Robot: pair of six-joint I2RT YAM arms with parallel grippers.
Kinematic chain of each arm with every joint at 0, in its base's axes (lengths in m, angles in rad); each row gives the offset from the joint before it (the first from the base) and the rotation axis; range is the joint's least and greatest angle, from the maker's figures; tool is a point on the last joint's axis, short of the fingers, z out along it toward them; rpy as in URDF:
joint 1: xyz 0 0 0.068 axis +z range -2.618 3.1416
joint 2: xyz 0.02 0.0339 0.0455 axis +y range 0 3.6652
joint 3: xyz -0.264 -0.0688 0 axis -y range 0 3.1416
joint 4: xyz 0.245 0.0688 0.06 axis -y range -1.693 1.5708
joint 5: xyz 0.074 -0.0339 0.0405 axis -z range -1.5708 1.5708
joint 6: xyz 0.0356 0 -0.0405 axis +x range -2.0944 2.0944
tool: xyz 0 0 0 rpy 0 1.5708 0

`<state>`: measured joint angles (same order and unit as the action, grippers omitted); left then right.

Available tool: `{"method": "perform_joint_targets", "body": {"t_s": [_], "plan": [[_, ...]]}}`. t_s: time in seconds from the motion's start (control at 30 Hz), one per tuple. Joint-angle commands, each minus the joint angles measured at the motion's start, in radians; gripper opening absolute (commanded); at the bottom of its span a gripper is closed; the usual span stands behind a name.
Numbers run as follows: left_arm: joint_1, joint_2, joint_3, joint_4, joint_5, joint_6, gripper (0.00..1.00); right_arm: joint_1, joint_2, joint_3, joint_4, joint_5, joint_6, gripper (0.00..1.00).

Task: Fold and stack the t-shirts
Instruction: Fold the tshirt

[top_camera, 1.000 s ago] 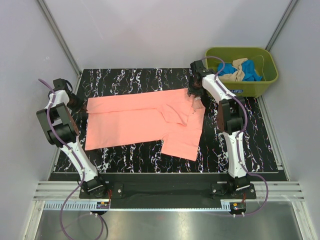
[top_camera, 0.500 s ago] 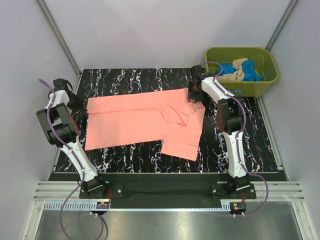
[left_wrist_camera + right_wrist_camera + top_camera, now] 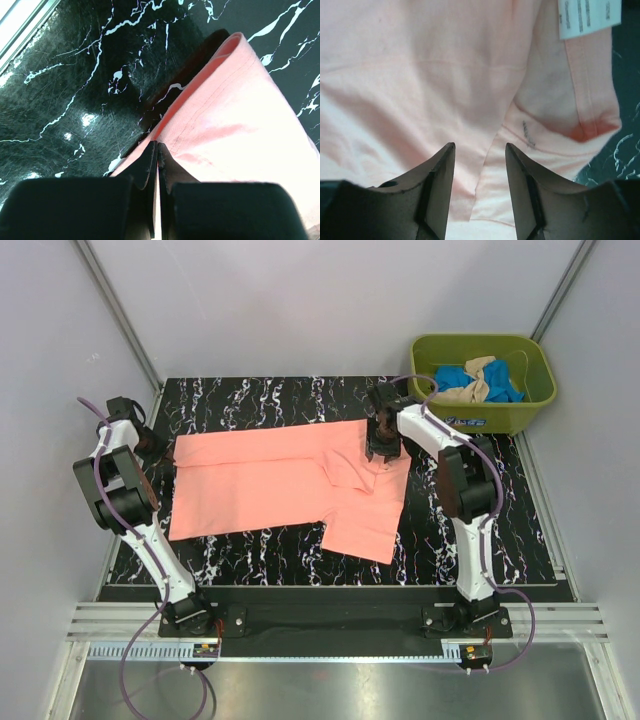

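Observation:
A salmon-pink t-shirt [image 3: 280,480] lies spread across the black marbled table [image 3: 507,536], its right part folded over with one sleeve toward the front. My left gripper [image 3: 158,447] is shut on the shirt's far left corner [image 3: 215,125], the cloth pinched between its tips [image 3: 158,150]. My right gripper [image 3: 383,443] is open and hovers low over the shirt's neck area [image 3: 470,90], where a white label [image 3: 590,17] shows. Blue and beige t-shirts [image 3: 478,382] lie bunched in the olive-green tub [image 3: 530,405].
The tub stands at the table's back right corner, just right of my right arm. Grey walls enclose the table on three sides. A metal rail [image 3: 330,625] runs along the near edge by the arm bases.
My right gripper has moved toward the front, over the neck area. The shirt's folded upper right corner has shifted slightly. The left arm has not moved.

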<state>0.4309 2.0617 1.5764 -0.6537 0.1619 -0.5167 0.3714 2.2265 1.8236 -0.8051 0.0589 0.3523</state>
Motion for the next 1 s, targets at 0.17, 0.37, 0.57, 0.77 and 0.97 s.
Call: {"method": "perform_joint_targets", "body": {"t_s": [0.17, 0.37, 0.57, 0.77, 0.97], "plan": [[-0.001, -0.021, 0.005, 0.025, 0.022, 0.006, 0.02, 0.004, -0.191, -0.156, 0.044, -0.082, 0.077, 0.54], [-0.003, -0.023, 0.002, 0.028, 0.024, 0.007, 0.02, 0.004, -0.215, -0.267, 0.124, -0.200, 0.155, 0.27], [-0.003, -0.021, 0.002, 0.026, 0.028, 0.006, 0.02, 0.006, -0.186, -0.271, 0.121, -0.179, 0.155, 0.34], [-0.003, -0.021, 0.004, 0.026, 0.027, 0.007, 0.02, 0.004, -0.177, -0.300, 0.145, -0.198, 0.162, 0.41], [-0.004, -0.020, 0.004, 0.025, 0.028, 0.007, 0.02, 0.004, -0.166, -0.310, 0.150, -0.205, 0.172, 0.41]]}}
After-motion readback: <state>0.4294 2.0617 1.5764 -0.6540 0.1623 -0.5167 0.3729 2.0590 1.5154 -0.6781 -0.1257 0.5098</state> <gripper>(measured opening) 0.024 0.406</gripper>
